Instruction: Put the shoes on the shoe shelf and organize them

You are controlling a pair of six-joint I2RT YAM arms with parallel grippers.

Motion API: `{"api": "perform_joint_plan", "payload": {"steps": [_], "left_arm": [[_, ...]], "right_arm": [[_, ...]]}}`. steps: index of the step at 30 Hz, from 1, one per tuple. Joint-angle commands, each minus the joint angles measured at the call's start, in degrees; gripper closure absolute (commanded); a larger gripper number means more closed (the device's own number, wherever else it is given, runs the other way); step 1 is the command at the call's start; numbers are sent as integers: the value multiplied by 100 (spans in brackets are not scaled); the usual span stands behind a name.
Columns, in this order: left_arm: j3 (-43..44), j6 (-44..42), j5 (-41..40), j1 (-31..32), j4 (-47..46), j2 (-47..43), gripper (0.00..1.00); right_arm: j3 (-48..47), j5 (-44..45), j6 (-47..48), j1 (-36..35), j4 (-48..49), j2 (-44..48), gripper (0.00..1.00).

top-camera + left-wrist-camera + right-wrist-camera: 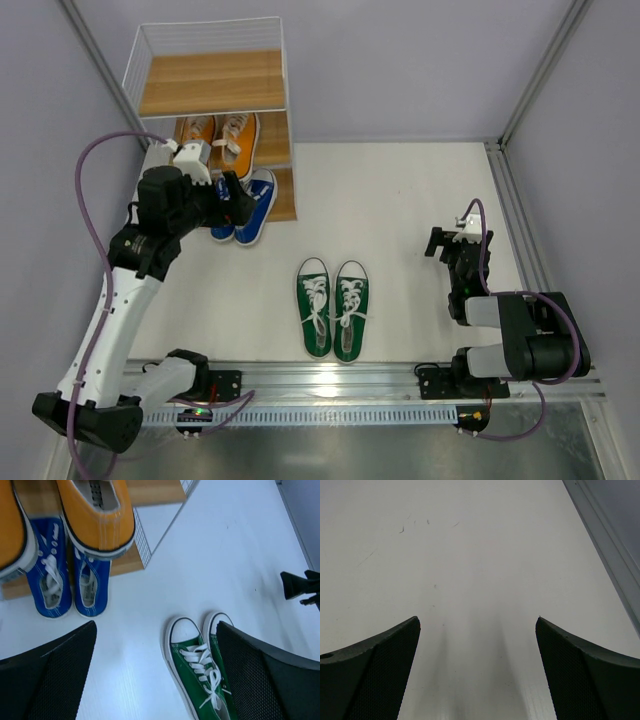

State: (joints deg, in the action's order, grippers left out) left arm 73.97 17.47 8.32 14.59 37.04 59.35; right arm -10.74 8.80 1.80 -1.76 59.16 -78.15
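Note:
The shoe shelf (pixel 210 82) stands at the back left, its top board bare. The orange pair (pixel 222 140) sits on the middle tier and also shows in the left wrist view (pixel 97 510). The blue pair (pixel 250 207) sits on the bottom tier, heels hanging over the front edge, and shows in the left wrist view too (pixel 67 575). The green pair (pixel 333 306) lies side by side on the table, toes away from me, also seen from the left wrist (pixel 200 667). My left gripper (pixel 228 195) is open and empty above the blue pair. My right gripper (pixel 445 245) is open and empty over bare table at the right.
A metal rail (pixel 350 378) runs along the near edge. An aluminium frame bar (pixel 515 230) borders the table's right side, and grey walls close in left and right. White table (pixel 390 200) lies between the shelf and the right arm.

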Motion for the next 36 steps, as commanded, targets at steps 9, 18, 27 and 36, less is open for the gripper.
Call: {"api": "perform_joint_plan", "payload": {"steps": [9, 18, 27, 36], "left_arm": [[-604, 582, 100, 53, -540, -143, 0], [-1297, 1530, 232, 105, -917, -117, 0], [-1544, 2110, -1891, 1554, -1103, -477, 0], [-509, 3524, -4381, 4155, 179, 1392, 0]], "right_arm": [[-112, -36, -13, 9, 457, -7, 3], [-112, -45, -13, 18, 465, -7, 3], [-103, -45, -13, 9, 456, -7, 3], [-103, -36, -13, 18, 448, 1, 3]]}}
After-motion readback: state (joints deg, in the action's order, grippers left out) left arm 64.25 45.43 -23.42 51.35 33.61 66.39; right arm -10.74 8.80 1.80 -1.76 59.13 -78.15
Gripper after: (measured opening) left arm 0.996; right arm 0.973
